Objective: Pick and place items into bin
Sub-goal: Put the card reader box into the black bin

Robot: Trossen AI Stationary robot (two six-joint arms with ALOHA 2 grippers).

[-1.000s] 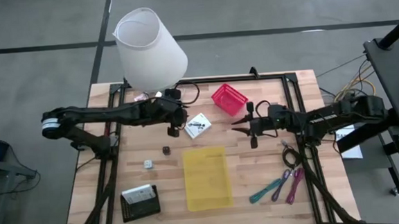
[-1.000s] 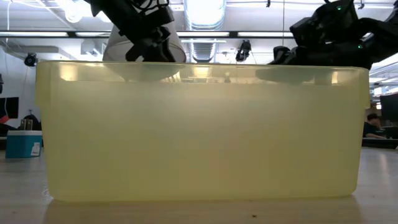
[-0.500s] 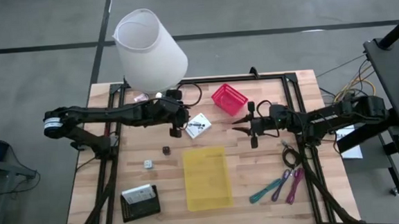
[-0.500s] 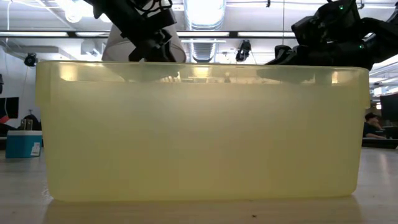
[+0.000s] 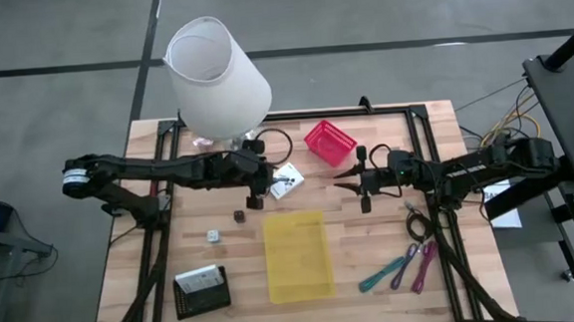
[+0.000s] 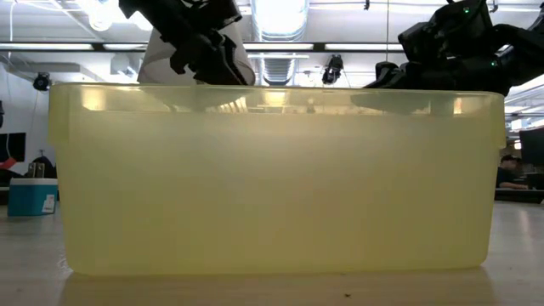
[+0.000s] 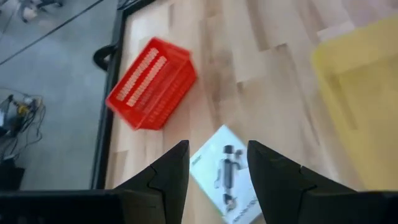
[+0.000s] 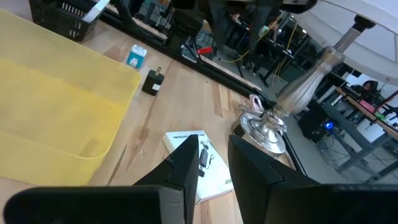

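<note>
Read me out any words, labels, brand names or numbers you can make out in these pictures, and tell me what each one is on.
None can be read.
White card under the left gripper: black marks and a line of small print, too blurred to read.
Small white and blue cube on the table: a blue face, no legible text.
Yellow bin, red basket, lamp shade: no lettering visible.

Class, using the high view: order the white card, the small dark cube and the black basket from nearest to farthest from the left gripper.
1. White card: right beside the left gripper, toward the table's middle.
2. Small dark cube: a little nearer the front edge.
3. Black basket: far off, at the front-left corner.
</note>
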